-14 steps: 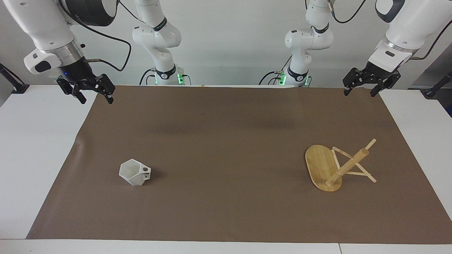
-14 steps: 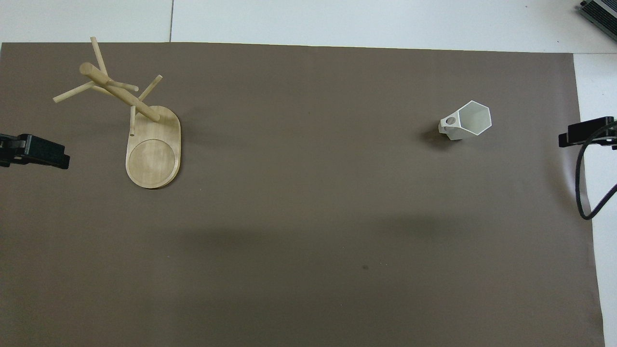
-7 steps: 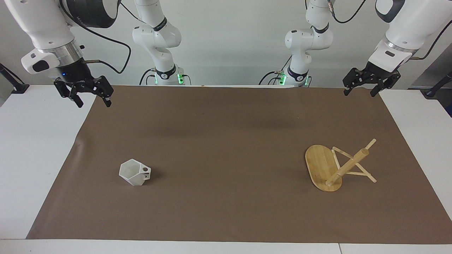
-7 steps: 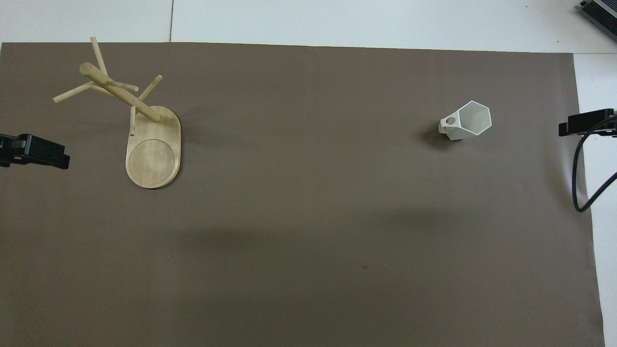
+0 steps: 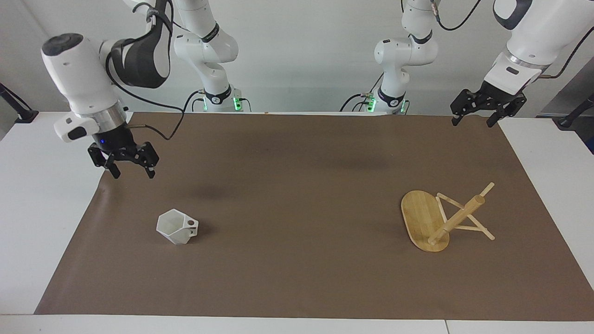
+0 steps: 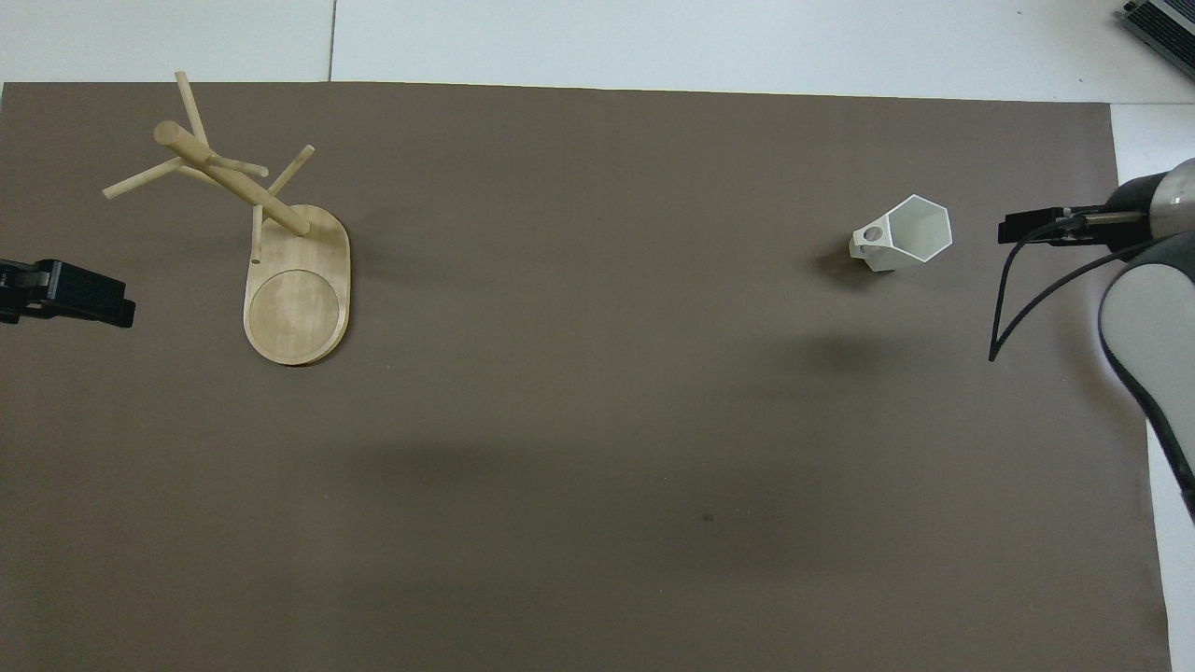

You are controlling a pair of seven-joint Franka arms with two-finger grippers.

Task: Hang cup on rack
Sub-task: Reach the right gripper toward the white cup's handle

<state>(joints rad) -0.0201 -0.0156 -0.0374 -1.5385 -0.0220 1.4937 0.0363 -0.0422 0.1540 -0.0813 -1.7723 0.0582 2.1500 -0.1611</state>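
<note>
My right gripper (image 5: 132, 170) hangs in the air over the brown mat (image 5: 297, 185) at the right arm's end of the bench (image 5: 41, 195), just inside the mat's edge. Its jaws point down and stand released, a clear gap between them, nothing held. The cup (image 5: 177, 226) sits on the mat, apart from my right jaws and not touched by them; it lies farther from the robots than the spot under the gripper, and a little more toward the middle of the bench. Cup is white, faceted, hexagonal rim open upward, blocky handle with its round hole turned toward the left arm's end. In the overhead view the cup (image 6: 902, 233) shows just beside the right gripper (image 6: 1013, 230), handle on the side away from it. The rack (image 5: 441, 218) stands well apart at the left arm's end of the mat: oval bamboo base flat on the mat, thick post and thin pegs above it. From overhead the rack (image 6: 299, 280) has its post at the end of the base farther from the robots. My left gripper (image 5: 478, 118) waits in the air over the mat's corner near its own base, jaws released, empty, well clear of the rack.
</note>
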